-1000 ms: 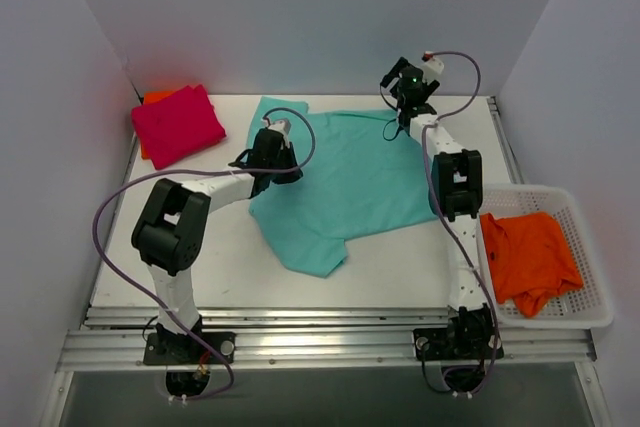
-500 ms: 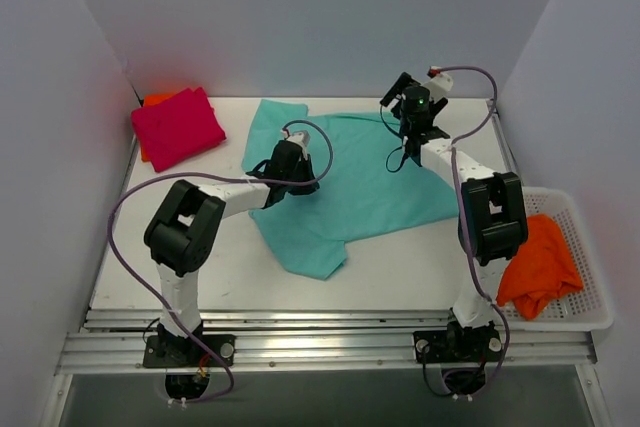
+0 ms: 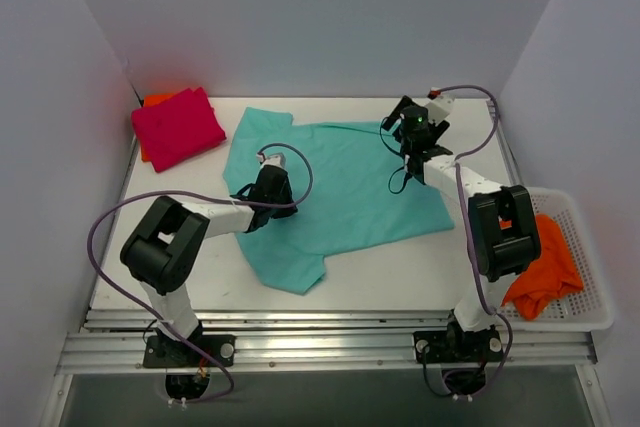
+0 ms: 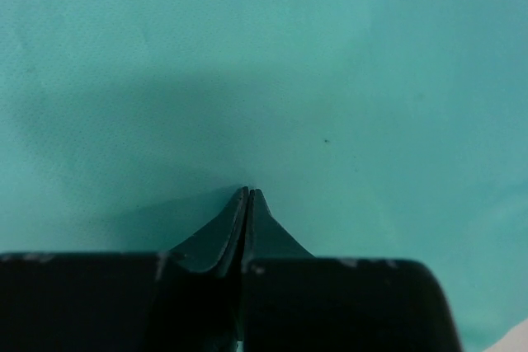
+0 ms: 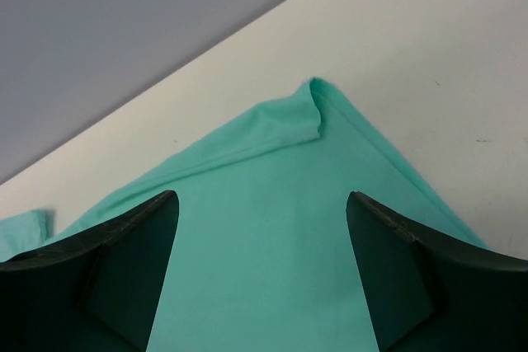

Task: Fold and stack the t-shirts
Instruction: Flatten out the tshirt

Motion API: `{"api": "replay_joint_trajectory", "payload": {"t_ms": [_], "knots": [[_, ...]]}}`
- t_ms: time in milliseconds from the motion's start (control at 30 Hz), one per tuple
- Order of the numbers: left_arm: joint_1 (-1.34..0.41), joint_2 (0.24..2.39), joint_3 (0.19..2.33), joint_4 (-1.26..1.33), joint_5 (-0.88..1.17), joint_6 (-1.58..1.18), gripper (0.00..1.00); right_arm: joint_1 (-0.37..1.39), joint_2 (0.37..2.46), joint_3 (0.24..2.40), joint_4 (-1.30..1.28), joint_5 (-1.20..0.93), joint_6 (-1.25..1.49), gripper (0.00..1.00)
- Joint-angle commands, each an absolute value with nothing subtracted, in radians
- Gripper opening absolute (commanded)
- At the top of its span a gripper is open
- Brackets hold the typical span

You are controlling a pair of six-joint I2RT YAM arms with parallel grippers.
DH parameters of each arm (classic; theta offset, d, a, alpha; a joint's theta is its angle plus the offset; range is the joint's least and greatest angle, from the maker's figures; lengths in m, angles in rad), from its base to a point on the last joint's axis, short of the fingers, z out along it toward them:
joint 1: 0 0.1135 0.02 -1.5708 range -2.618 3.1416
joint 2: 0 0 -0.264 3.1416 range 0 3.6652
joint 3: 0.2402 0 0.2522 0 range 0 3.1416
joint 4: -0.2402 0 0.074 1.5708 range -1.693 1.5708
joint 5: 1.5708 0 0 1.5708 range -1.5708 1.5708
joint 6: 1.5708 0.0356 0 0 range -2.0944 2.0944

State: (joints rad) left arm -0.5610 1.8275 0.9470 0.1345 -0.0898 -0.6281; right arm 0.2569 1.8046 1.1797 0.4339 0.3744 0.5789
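The teal t-shirt (image 3: pixel 340 187) lies spread out flat in the middle of the table. My left gripper (image 3: pixel 271 190) is low on the shirt's left part. In the left wrist view its jaws (image 4: pixel 247 192) are shut, with the tips pinched into the teal cloth (image 4: pixel 330 63). My right gripper (image 3: pixel 410 131) is open over the shirt's far right corner. In the right wrist view (image 5: pixel 262 286) that corner (image 5: pixel 289 121) lies between the spread fingers, its edge rolled over. A folded magenta-pink shirt (image 3: pixel 178 125) lies on a folded orange one (image 3: pixel 152 99) at the far left.
A white basket (image 3: pixel 592 315) stands at the right table edge and holds a crumpled orange shirt (image 3: pixel 545 269). Grey walls close in the back and both sides. Bare table (image 3: pixel 400 267) shows in front of the teal shirt.
My left gripper has moved toward the near left and the teal shirt has shifted left with it and spread flatter. My right gripper has moved up and toward the near side at the far corner.
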Motion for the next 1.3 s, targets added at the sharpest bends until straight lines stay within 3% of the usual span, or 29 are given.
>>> {"api": "replay_joint_trajectory", "payload": {"t_ms": [0, 200, 533, 1267], "knots": [[-0.554, 1.76, 0.845, 0.084, -0.202, -0.646, 0.02, 0.287, 1.74, 1.178, 0.437, 0.429, 0.591, 0.79], [-0.555, 1.758, 0.804, 0.116, -0.169, -0.643, 0.02, 0.305, 1.857, 1.227, 0.454, 0.403, 0.618, 0.78], [-0.555, 1.715, 0.773, 0.133, -0.147, -0.64, 0.02, 0.29, 2.25, 1.551, 0.361, 0.359, 0.606, 0.73], [-0.555, 1.732, 0.772, 0.152, -0.147, -0.629, 0.02, 0.238, 2.382, 1.686, 0.333, 0.336, 0.609, 0.71]]}}
